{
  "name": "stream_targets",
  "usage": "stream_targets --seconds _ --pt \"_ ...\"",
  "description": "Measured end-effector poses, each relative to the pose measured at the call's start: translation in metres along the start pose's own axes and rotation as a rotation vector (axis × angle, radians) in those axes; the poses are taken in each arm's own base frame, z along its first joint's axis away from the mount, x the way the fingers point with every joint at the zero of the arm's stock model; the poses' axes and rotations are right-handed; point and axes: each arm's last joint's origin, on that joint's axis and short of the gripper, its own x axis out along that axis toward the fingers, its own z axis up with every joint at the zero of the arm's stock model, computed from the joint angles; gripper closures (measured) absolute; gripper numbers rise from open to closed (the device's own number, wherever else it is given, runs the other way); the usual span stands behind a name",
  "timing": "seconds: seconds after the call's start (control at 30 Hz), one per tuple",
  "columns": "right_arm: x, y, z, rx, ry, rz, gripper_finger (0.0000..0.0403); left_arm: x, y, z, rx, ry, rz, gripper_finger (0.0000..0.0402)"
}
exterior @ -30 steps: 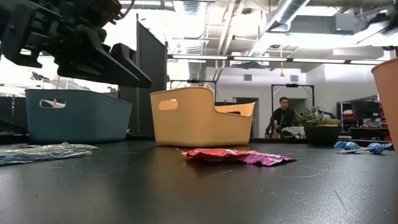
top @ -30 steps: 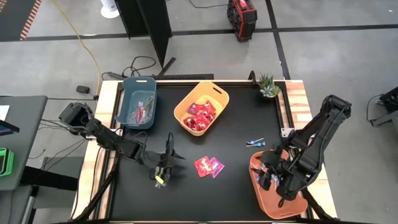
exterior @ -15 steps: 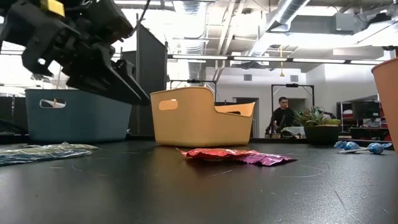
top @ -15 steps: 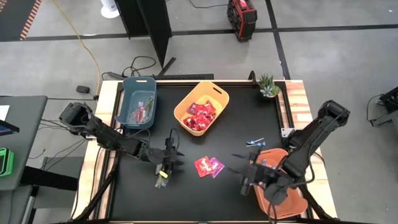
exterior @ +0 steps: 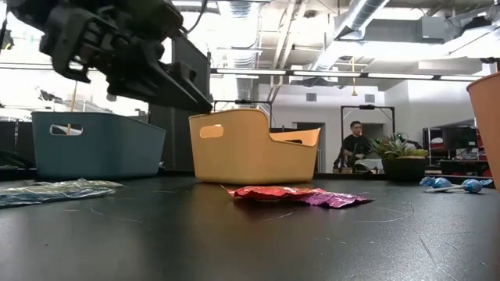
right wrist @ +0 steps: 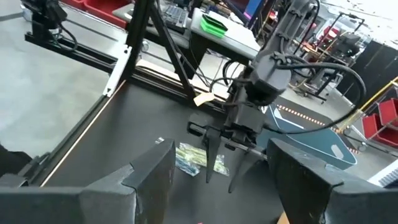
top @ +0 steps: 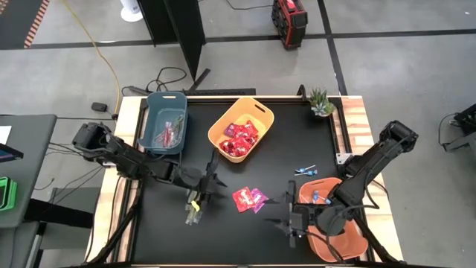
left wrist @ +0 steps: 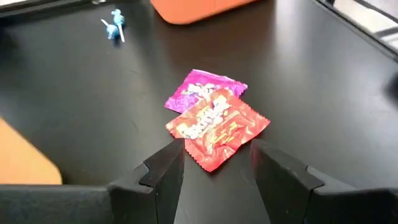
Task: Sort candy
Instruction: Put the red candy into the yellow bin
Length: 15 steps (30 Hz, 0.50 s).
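From my station I see a matte black tabletop [top: 163, 238] with pale wooden side rails. Two glossy square packets [top: 249, 199], one red and one magenta, lie overlapped and crinkled near the middle of the tabletop; the left wrist view shows them [left wrist: 214, 121] just ahead of the fingers. More red packets fill the smooth yellow bin [top: 241, 128] toward the far edge. The blue bin [top: 164, 122] at the far left corner holds thin stick packets. Blue lollipops [top: 305, 170] on white sticks lie toward the right edge, just beyond the orange bin [top: 327, 223]. Clear green stick packets [top: 193, 214] lie below the left gripper [top: 210, 181], whose jaws stand parted and empty. The right gripper [top: 290, 219] is spread wide, holding nothing, beside the orange bin's left wall.

Since a second ago, the right arm has swung out of the orange bin toward the middle, and the left gripper has shifted toward the square packets.
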Motion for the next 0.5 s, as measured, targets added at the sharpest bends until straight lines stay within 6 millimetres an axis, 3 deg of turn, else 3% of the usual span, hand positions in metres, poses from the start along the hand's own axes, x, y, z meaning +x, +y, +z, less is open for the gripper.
stream_targets --seconds 0.3,0.5 --pt "0.0 0.0 -0.001 0.018 0.011 0.0 0.0134 0.043 -0.002 -0.014 0.044 0.098 -0.047 0.0223" --pt "0.003 -0.002 -0.007 0.033 0.054 -0.007 0.0134 0.049 -0.003 -0.005 0.077 0.167 -0.062 0.0223"
